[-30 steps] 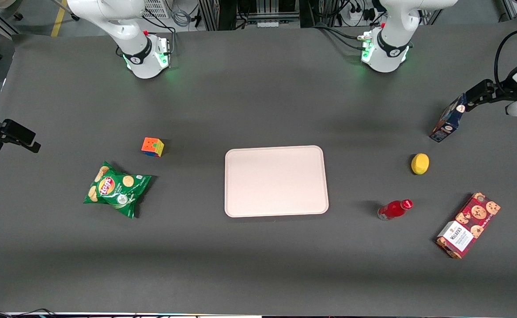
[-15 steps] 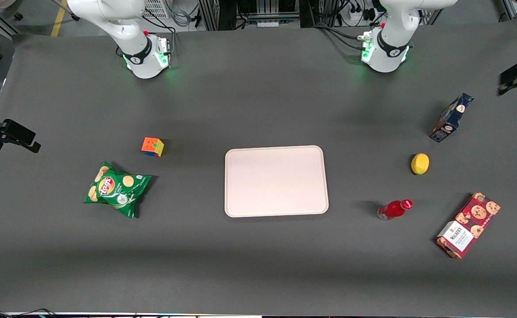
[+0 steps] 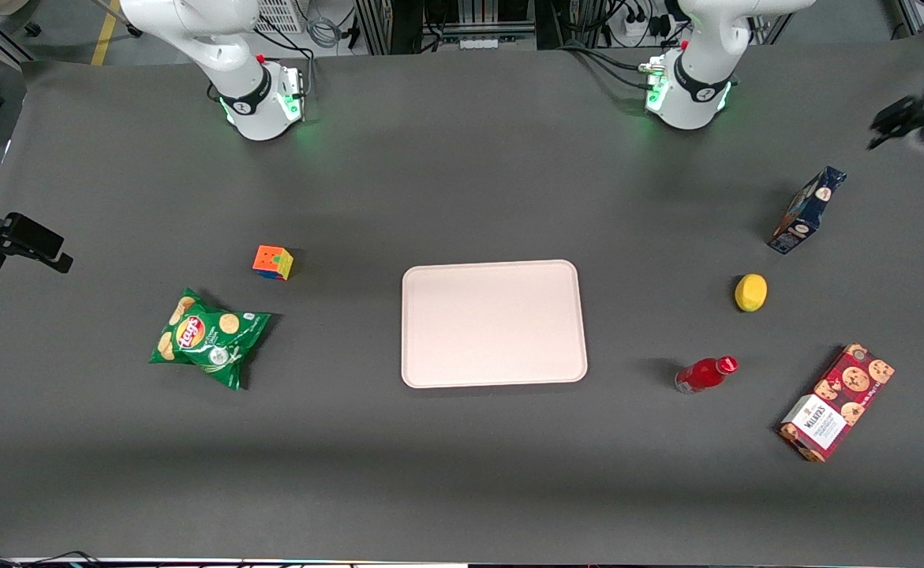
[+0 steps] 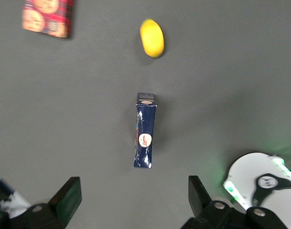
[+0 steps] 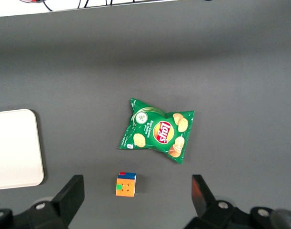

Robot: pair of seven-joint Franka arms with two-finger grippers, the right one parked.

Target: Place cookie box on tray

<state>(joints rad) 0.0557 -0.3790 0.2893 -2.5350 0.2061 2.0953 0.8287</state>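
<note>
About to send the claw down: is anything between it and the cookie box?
Nothing visible is. The claw hangs open above the cookie box, which stands alone on bare table. The lemon lies apart, nearer the front camera.

— Even, soft overhead light; no glare on the matte table (image 3: 462,473). Short, faint shadows beside the cookie box (image 3: 808,208) and bottle (image 3: 705,374).

— Sharp in front view?

— Mostly. Motion blur on the gripper (image 3: 892,125) near the working arm's table end. Green glow around both arm bases (image 3: 686,95). Softer focus from the left wrist: lemon (image 4: 152,37) slightly smeared.
</note>
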